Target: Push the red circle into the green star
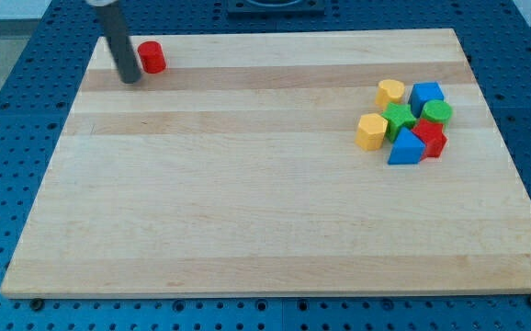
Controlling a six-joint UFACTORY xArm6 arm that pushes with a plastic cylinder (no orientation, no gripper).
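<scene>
The red circle [152,57] sits on the wooden board [247,184] near its top left corner. My tip [130,79] rests on the board just left of and slightly below the red circle, close to it. The green star [399,117] lies far off at the view's right, inside a tight cluster of blocks. The rod rises from the tip to the view's top edge.
Around the green star are a yellow block [390,91], a blue block [425,95], a green block [437,112], a yellow hexagon [371,131], a blue triangle [405,148] and a red block [430,138]. A blue perforated table [8,138] surrounds the board.
</scene>
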